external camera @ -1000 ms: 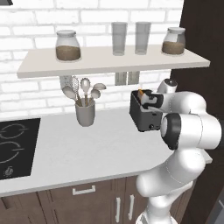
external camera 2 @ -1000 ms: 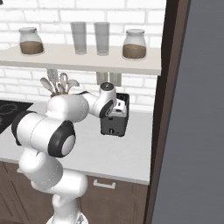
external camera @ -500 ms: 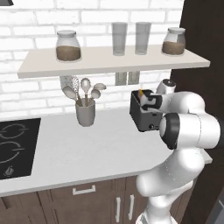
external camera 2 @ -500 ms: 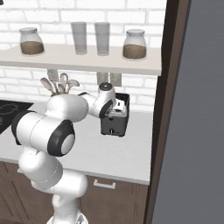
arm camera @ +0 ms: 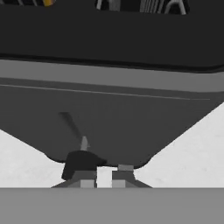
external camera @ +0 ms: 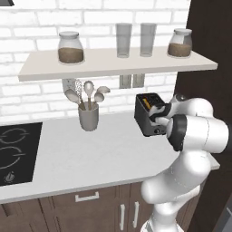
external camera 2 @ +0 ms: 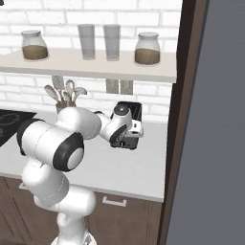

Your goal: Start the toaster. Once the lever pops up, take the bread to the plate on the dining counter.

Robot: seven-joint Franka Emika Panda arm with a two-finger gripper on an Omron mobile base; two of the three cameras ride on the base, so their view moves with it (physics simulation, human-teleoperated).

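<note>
At the bottom of the hand view the gripper (arm camera: 103, 181) has its jaws nearly together on nothing, close against one dark toaster (external camera: 148, 114) mid-right on the counter (external camera: 90, 158), beyond it one utensil cup (external camera: 88, 118), two jars and two glasses on the shelf (external camera: 113, 65).

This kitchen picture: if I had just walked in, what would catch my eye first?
Probably the big white robot arm, bent over the pale counter with its gripper pressed close to the side of a dark toaster near the wall. Next, the shelf above, holding two brown-filled jars and two empty glasses. Left of the toaster stands a grey cup of spoons.
</note>
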